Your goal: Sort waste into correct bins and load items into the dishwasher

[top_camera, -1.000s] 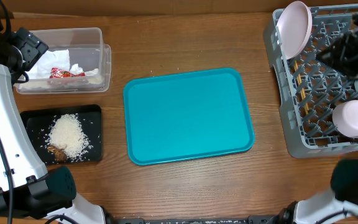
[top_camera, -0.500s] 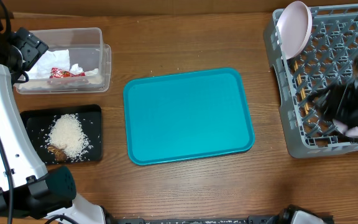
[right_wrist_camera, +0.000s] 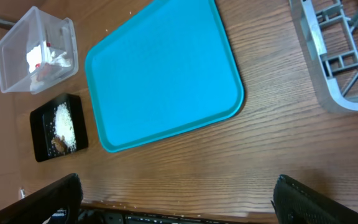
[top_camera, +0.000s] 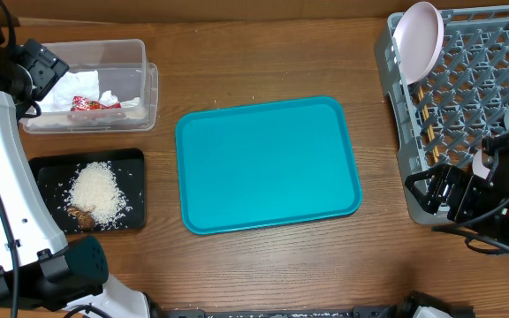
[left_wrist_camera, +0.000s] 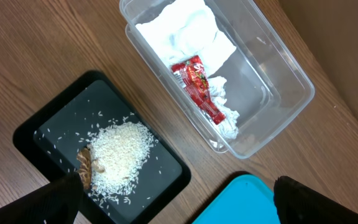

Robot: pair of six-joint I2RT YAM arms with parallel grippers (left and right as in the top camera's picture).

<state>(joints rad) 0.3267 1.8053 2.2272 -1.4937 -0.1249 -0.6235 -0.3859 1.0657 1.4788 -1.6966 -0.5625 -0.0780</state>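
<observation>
Left gripper (left_wrist_camera: 176, 186) released, empty, above napkins (left_wrist_camera: 185, 34) and red wrapper (left_wrist_camera: 197, 87) in the clear tub (left_wrist_camera: 291, 93); rice (left_wrist_camera: 120, 152) on the black tray (left_wrist_camera: 48, 130). Right gripper (right_wrist_camera: 178, 183) likewise released, empty, beside the grey rack (top_camera: 398, 97) with a pale bowl (top_camera: 416, 40) upright.

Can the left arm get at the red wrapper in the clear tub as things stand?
Probably yes. The clear tub has no lid, the red wrapper lies on top of the napkins, and the left fingers hang open above that area with nothing between.

Robotics lab bench, wooden table (top_camera: 263, 265), white robot arm (top_camera: 3, 177), grey dish rack (top_camera: 484, 79)
</observation>
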